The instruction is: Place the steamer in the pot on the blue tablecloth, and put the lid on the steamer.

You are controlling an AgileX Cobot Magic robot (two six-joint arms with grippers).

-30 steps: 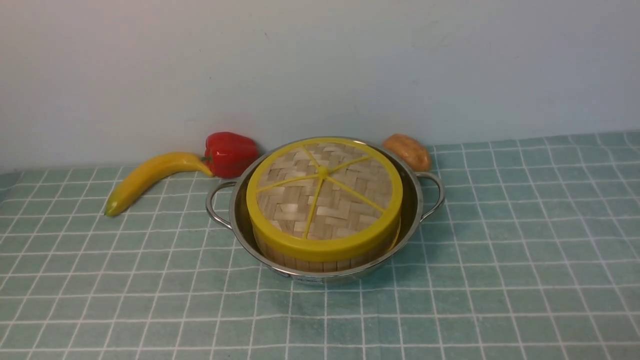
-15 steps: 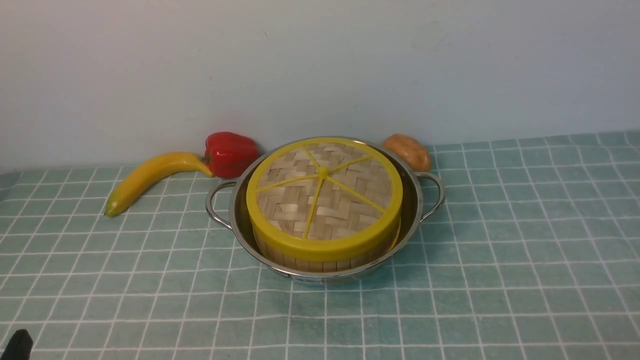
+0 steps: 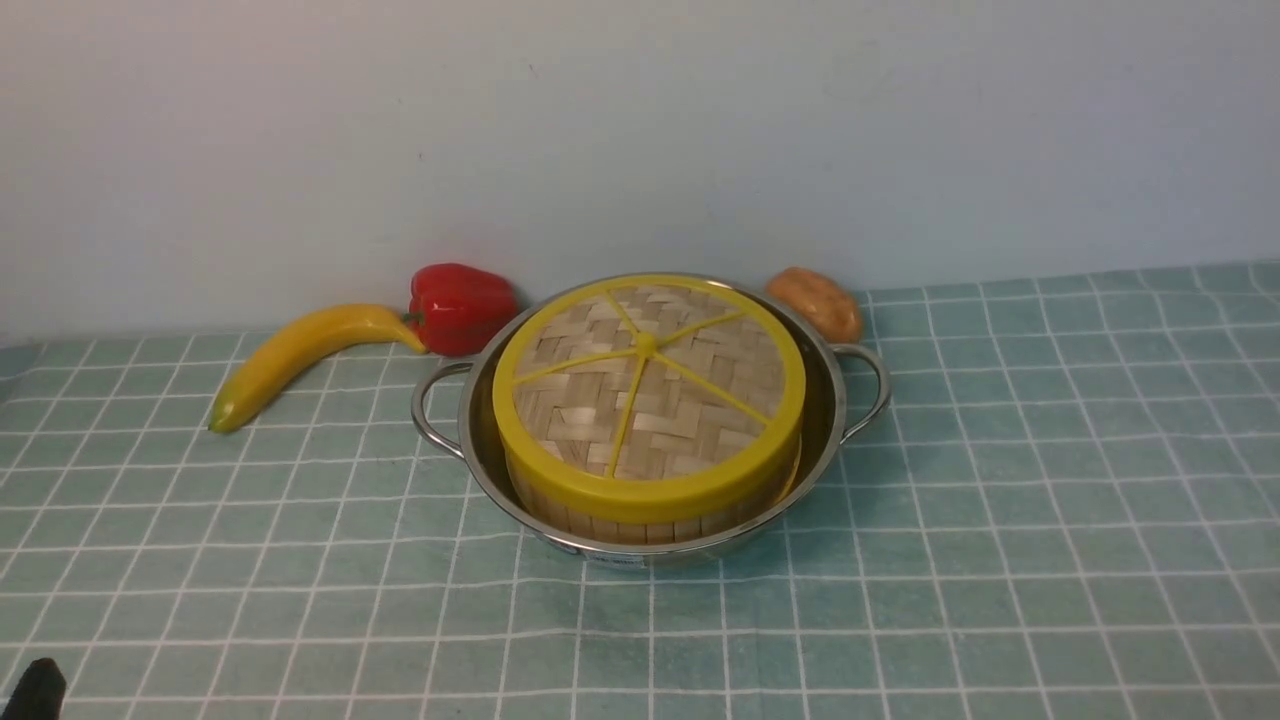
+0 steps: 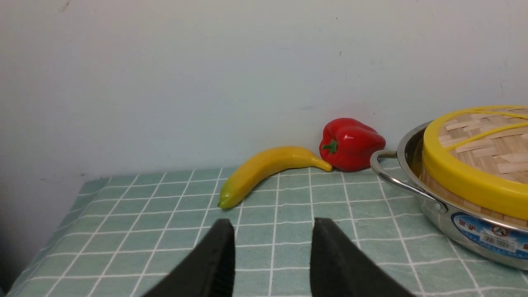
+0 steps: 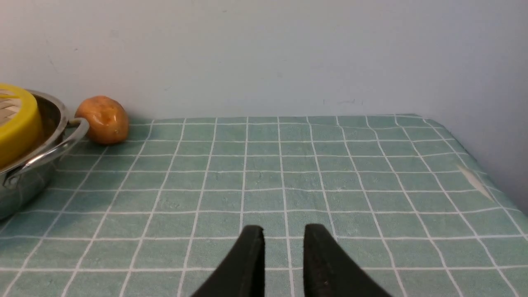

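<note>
From my end the job looks done: on the blue tablecloth (image 3: 1000, 500) the pot (image 3: 830, 420) holds the steamer (image 3: 640, 522) with the lid (image 3: 645, 390) seated on top, while left gripper (image 4: 272, 231) and right gripper (image 5: 284, 237) stand parted, empty.

Plain pale wall (image 3: 640, 130) — evenly lit, bare.

Setting: staged tabletop test bench posing as a kitchen. A blue tablecloth (image 3: 1000, 500) is covering the surface; a bare pale wall (image 3: 640, 130) is standing along its far edge, plastic-looking banana (image 3: 300, 360) lying there.
</note>
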